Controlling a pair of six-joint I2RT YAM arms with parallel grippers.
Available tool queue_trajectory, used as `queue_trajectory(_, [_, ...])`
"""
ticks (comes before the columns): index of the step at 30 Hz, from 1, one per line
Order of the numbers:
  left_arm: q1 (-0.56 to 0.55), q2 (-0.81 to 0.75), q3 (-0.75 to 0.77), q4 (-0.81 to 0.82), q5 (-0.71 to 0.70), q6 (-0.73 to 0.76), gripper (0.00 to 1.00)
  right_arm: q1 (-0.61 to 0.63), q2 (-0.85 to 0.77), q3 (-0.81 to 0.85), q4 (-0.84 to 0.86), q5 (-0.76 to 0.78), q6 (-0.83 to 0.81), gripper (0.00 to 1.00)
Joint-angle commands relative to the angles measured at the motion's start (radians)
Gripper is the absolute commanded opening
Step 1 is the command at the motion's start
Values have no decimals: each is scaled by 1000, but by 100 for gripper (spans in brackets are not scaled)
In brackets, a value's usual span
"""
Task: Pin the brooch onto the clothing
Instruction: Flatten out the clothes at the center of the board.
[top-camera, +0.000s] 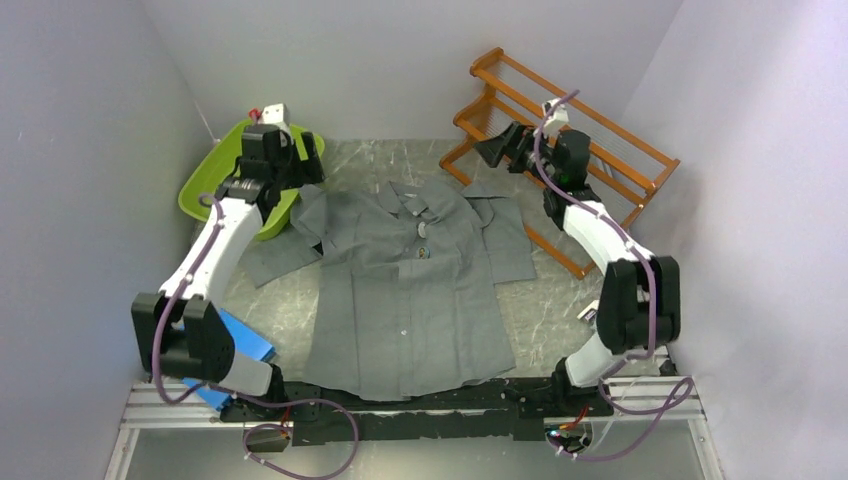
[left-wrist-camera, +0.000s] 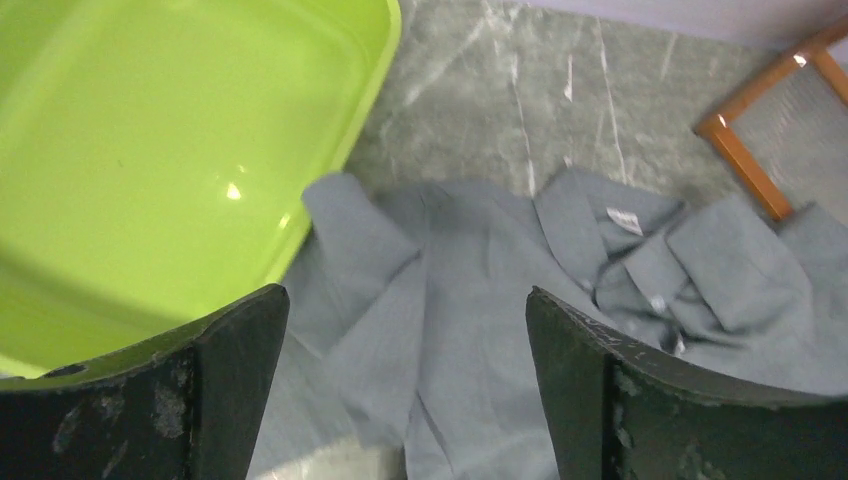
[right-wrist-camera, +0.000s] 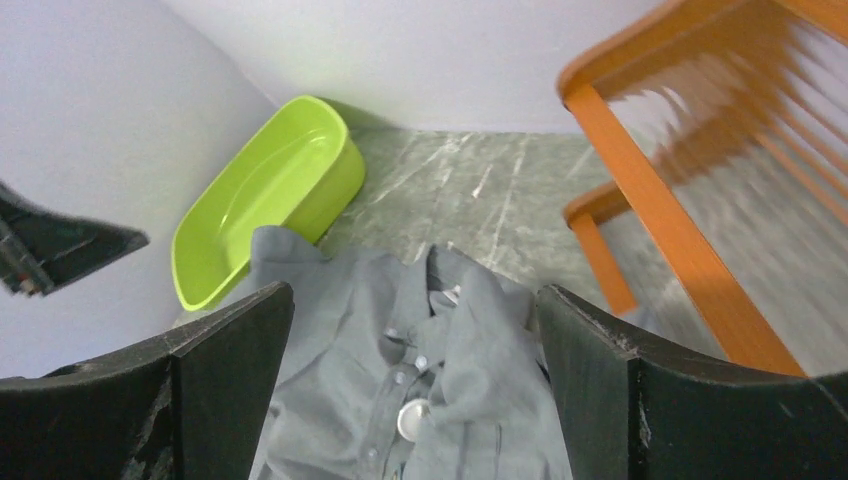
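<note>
At the near left a flat bright-blue sheet (top-camera: 248, 345) lies partly under the left arm. The large dark-grey button-up shirt (top-camera: 410, 300) is spread front-up mid-table, collar at the far end. The grey-green marbled table (top-camera: 560, 300) shows around it. Far left, a lime-green plastic basin (top-camera: 212, 185) touches one sleeve; far right stands an orange-brown wooden slatted rack (top-camera: 600, 130). The left hand (left-wrist-camera: 405, 300) and right hand (right-wrist-camera: 412, 295) hang above the far end, both released and gripping nothing. Plain white walls (top-camera: 400, 60) close in the table.
</note>
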Motion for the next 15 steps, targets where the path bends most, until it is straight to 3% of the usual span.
queue_trajectory(1, [-1,-212,-165,77,100,-99,94,-9,-199,-124,-2,93,21,97])
queue_trajectory(11, [-2,-522,-621,-86,249,-332,92,-13,-405,-536,-167,46,15,99])
queue_trajectory(15, [-2,-610,-778,-99,229,-438,93,-35,-422,-630,-233,148,28,99])
